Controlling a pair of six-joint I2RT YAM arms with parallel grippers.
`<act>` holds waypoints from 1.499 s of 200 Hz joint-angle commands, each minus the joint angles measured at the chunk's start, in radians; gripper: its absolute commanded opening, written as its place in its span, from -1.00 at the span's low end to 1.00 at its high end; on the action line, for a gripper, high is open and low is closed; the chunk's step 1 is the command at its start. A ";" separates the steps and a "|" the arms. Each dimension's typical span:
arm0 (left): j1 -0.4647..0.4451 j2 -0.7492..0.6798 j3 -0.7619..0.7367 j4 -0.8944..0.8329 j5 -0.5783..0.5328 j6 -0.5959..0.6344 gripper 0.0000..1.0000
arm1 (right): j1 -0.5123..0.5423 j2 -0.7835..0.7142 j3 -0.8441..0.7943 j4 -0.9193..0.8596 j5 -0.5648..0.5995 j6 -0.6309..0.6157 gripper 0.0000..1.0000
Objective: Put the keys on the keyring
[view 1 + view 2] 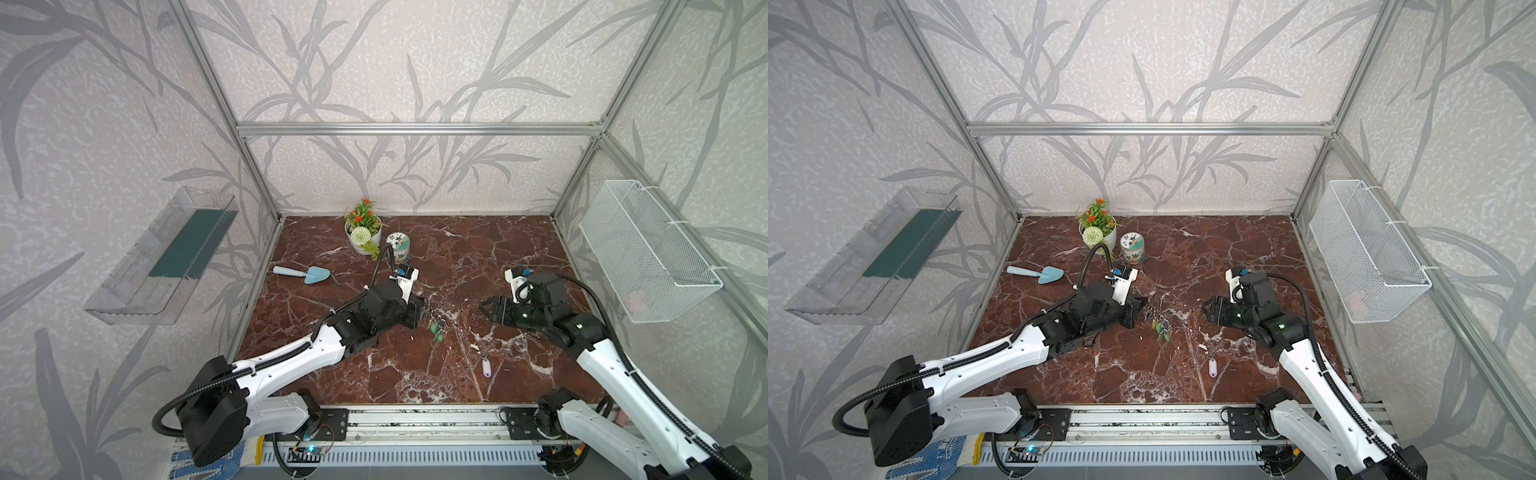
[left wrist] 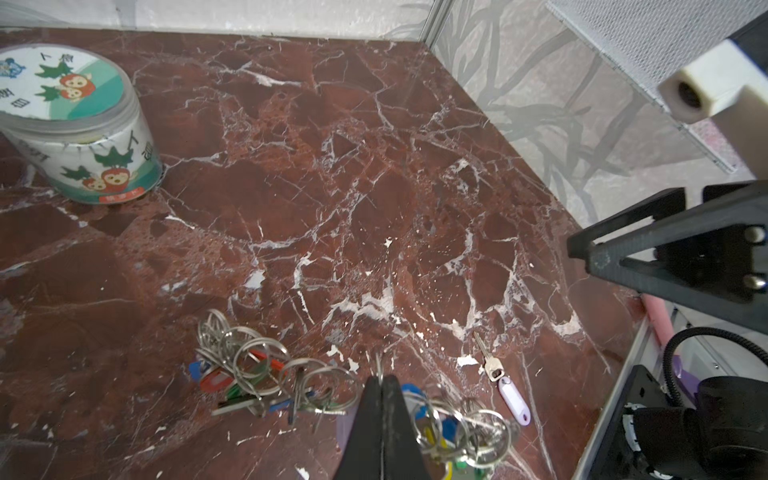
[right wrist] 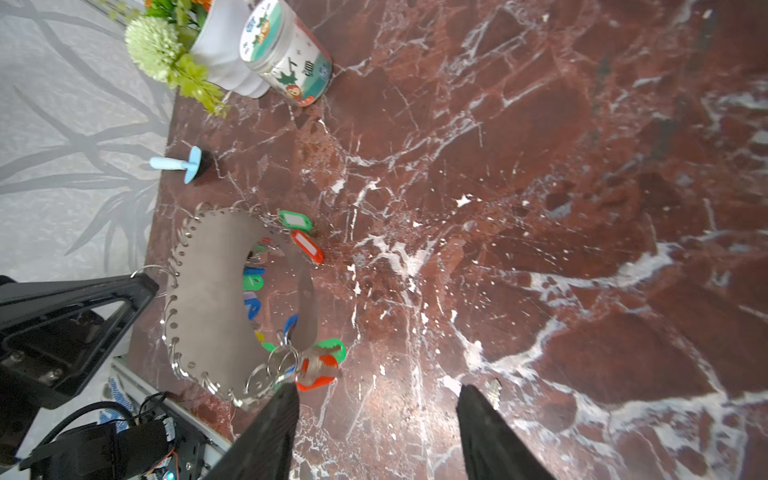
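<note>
- Your left gripper point(image 2: 382, 386) has its jaws pressed together on the keyring point(image 3: 212, 299). It pinches the thin rim and holds the keyring on edge over the middle of the table point(image 1: 498, 249), with the tags dangling below.
- Your right gripper point(image 3: 376, 388) is spread with nothing between its jaws. It faces the keyring, and both fingertips sit well clear of the lowest bunch of small rings and the orange tag point(image 3: 311, 382).
- The keys point(image 1: 485, 368) lie flat on the table, toward the edge nearest the arm bases. They are well apart from both grippers and not yet picked up.
- Risk: the rim pinch is narrow, so a nudge from your right jaws could swivel the keyring or slide it out of the grip.
- Risk: if you bring the right arm closer carelessly, it may hook a loose ring and drag the whole bunch.
- Risk: the key and its little ring lie flush with the marble. If you come down too steeply, you will likely scrape the surface or skid the keys away.
- Risk: if you grab only the smooth pale tag point(image 2: 513, 401), the ring may be left swinging and hard to aim.
- Risk: that tag looks much like the white veins in the marble, so confirm your target in the left wrist view before you commit.
</note>
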 commanded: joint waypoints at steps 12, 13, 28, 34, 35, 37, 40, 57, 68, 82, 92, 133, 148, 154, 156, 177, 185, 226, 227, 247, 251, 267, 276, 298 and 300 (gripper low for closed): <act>-0.007 -0.019 0.034 0.035 -0.024 0.010 -1.00 | 0.014 -0.048 -0.053 -0.114 0.103 0.038 0.27; -0.006 -0.021 0.033 0.037 -0.024 0.010 -1.00 | 0.015 -0.050 -0.055 -0.115 0.106 0.040 0.27; -0.006 -0.037 0.018 0.039 -0.022 0.011 -1.00 | 0.044 -0.063 -0.086 -0.126 0.127 0.062 0.26; -0.006 -0.043 0.013 0.039 -0.021 0.012 -1.00 | 0.057 -0.063 -0.095 -0.131 0.144 0.062 0.26; -0.007 -0.044 0.012 0.039 -0.021 0.012 -1.00 | 0.063 -0.063 -0.097 -0.133 0.148 0.062 0.26; -0.007 -0.047 0.013 0.039 -0.021 0.012 -1.00 | 0.066 -0.063 -0.100 -0.135 0.151 0.062 0.26; -0.007 -0.050 0.012 0.039 -0.021 0.013 -1.00 | 0.075 -0.062 -0.104 -0.137 0.159 0.062 0.26; -0.007 -0.063 0.001 0.039 -0.018 0.014 -1.00 | 0.147 -0.044 -0.137 -0.125 0.206 0.117 0.21; -0.006 -0.068 -0.002 0.041 -0.018 0.013 -1.00 | 0.204 -0.020 -0.150 -0.115 0.252 0.117 0.21; -0.006 -0.070 -0.007 0.043 -0.018 0.009 -1.00 | 0.271 0.021 -0.159 -0.106 0.312 0.117 0.21; -0.007 -0.072 -0.009 0.047 -0.012 0.005 -1.00 | 0.298 0.049 -0.169 -0.089 0.329 0.194 0.01; -0.006 -0.087 -0.017 0.050 0.001 0.001 -1.00 | 0.324 0.161 -0.185 -0.055 0.318 0.209 -0.34; -0.007 -0.092 -0.023 0.052 0.002 0.001 -1.00 | 0.324 0.180 -0.198 -0.035 0.319 0.214 -0.35; -0.006 -0.096 -0.025 0.052 0.003 0.002 -1.00 | 0.324 0.185 -0.202 -0.026 0.316 0.213 -0.35; -0.006 -0.097 -0.024 0.052 0.003 0.002 -1.00 | 0.325 0.187 -0.203 -0.022 0.315 0.213 -0.36; -0.007 -0.098 -0.029 0.059 0.006 0.002 -1.00 | 0.324 0.217 -0.208 0.004 0.305 0.208 -0.43; -0.007 -0.098 -0.031 0.058 0.006 0.003 -1.00 | 0.324 0.235 -0.208 0.011 0.303 0.207 -0.46; -0.007 -0.104 -0.036 0.058 0.004 0.009 -1.00 | 0.324 0.289 -0.217 0.035 0.299 0.208 -0.60; -0.006 -0.104 -0.037 0.058 0.004 0.008 -1.00 | 0.323 0.289 -0.217 0.034 0.299 0.208 -0.60; -0.006 -0.105 -0.040 0.062 0.005 0.011 -1.00 | 0.325 0.296 -0.222 0.034 0.308 0.207 -0.64; -0.006 -0.106 -0.041 0.063 0.004 0.011 -1.00 | 0.324 0.297 -0.222 0.034 0.309 0.205 -0.65; -0.006 -0.108 -0.041 0.063 0.004 0.015 -1.00 | 0.324 0.300 -0.222 0.027 0.314 0.204 -0.71; -0.007 -0.110 -0.041 0.063 0.002 0.017 -1.00 | 0.324 0.301 -0.224 0.023 0.318 0.204 -0.71; -0.006 -0.116 -0.043 0.063 0.002 0.021 -1.00 | 0.324 0.302 -0.231 0.025 0.323 0.204 -0.76; -0.006 -0.116 -0.043 0.063 0.001 0.022 -1.00 | 0.324 0.302 -0.231 0.025 0.323 0.204 -0.77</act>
